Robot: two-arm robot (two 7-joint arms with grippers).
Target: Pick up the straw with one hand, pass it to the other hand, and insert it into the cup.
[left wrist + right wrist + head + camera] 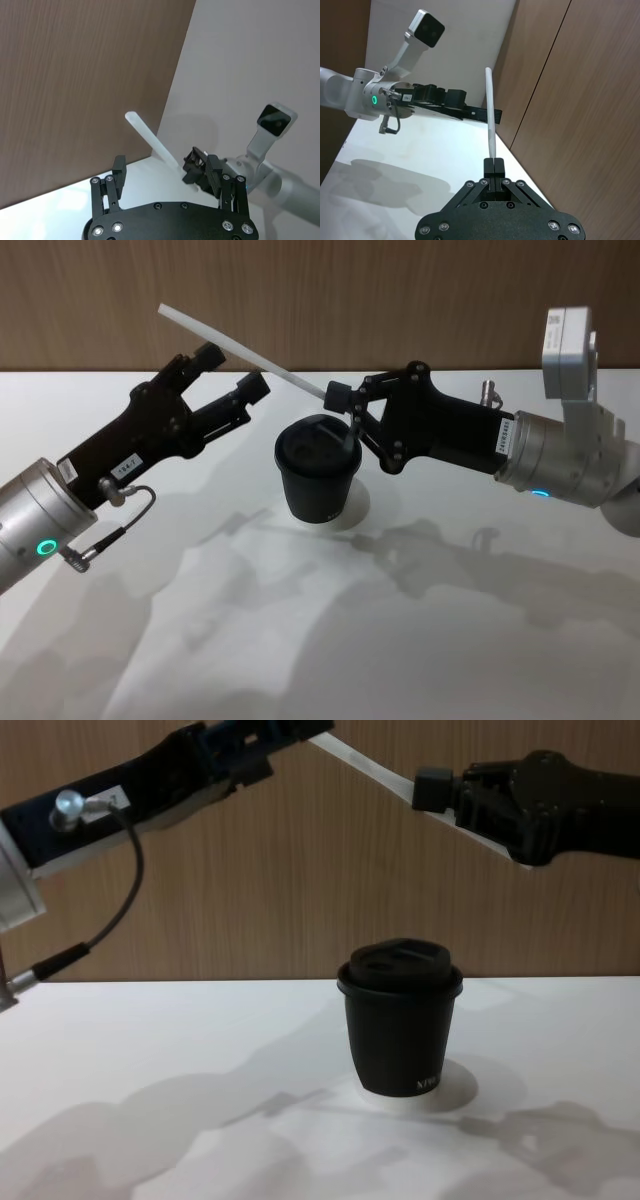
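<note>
The white straw hangs tilted in the air above the table, with my right gripper shut on its lower part, just above the black lidded cup. In the right wrist view the straw rises straight out of the closed fingertips. My left gripper is open at the straw's upper half. In the left wrist view the straw runs through the gap between its fingers. The cup stands upright below both grippers.
The white table carries the cup on a pale round spot. A brown wood-panel wall rises close behind. Both forearms reach in from the sides at cup height or higher.
</note>
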